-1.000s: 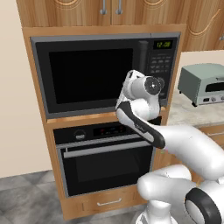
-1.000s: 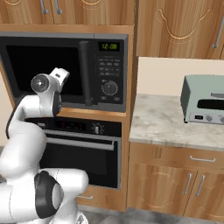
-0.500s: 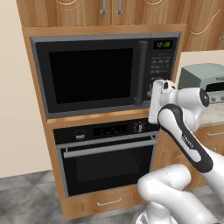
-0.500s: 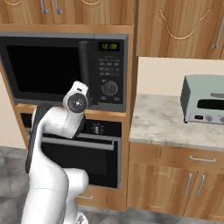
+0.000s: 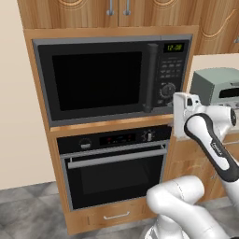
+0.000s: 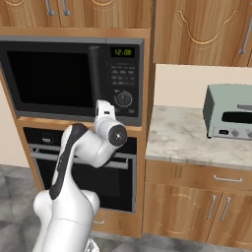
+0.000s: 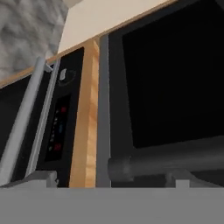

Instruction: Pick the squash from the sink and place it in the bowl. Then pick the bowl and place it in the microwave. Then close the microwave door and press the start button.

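We are facing a wall of warm wooden cabinets, with the microwave (image 5: pixel 112 79) built in above a black wall oven (image 5: pixel 114 168) and a marbled counter (image 6: pixel 192 138) off to the right, where a pale grey-green toaster oven (image 6: pixel 230 112) stands. The microwave door (image 5: pixel 95 81) is shut flush with its frame, its vertical bar handle (image 5: pixel 150 77) just left of the button panel (image 5: pixel 170 74), whose green clock display (image 6: pixel 123 51) is lit.

The arm's white hand sits in front of the microwave's lower right corner, just below the round dial (image 6: pixel 123 99). In the hand view we look sideways along the cabinet face — the dark glass of the door fills one side, the wooden strip (image 7: pixel 85 118) between the appliances runs beside it, and the oven's silver handle (image 7: pixel 24 118) and control strip lie beyond.

The gripper (image 7: pixel 111 177) shows as two small grey tips at the bottom of that view; we cannot tell how far apart they stand, and nothing is visibly held.
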Tool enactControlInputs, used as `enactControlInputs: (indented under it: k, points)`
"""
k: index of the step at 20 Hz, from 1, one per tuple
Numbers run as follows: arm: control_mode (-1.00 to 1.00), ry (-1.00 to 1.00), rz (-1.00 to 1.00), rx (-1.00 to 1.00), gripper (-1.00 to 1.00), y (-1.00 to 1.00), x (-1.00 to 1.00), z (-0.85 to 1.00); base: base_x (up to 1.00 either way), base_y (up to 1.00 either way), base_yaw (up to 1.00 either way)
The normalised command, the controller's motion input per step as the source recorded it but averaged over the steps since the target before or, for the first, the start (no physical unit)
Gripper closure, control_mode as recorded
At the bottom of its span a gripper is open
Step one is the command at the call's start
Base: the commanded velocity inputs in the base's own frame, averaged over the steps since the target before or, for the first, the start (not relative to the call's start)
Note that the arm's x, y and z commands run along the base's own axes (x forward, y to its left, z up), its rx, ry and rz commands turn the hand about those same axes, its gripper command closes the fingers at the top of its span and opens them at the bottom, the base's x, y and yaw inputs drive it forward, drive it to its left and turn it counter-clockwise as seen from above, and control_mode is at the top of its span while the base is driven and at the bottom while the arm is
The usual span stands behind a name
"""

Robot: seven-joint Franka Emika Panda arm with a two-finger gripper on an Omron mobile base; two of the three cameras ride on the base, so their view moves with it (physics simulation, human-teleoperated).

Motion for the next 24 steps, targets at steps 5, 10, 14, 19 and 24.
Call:
enactControlInputs:
  k: [5, 10, 14, 19, 24]
  points:
    - [-1.00, -0.45, 0.00, -0.18, -1.00, -0.27, 0.00, 0.00, 0.00, 0.00, 0.00]
    - [-1.00, -0.13, 0.00, -0.05, -1.00, -0.03, 0.43, 0.00, 0.00, 0.00, 0.00]
    - [-1.00, -0.01, -0.03, 0.00, 1.00, -0.03, 0.59, 0.00, 0.00, 0.00, 0.00]
    - [-1.00, 0.00, -0.03, 0.09, 1.00, -0.27, 0.35, -0.19, 0.00, 0.00, 0.00]
    - [-1.00, 0.00, -0.07, 0.03, 1.00, -0.01, 0.46, -0.16, 0.00, 0.00, 0.00]
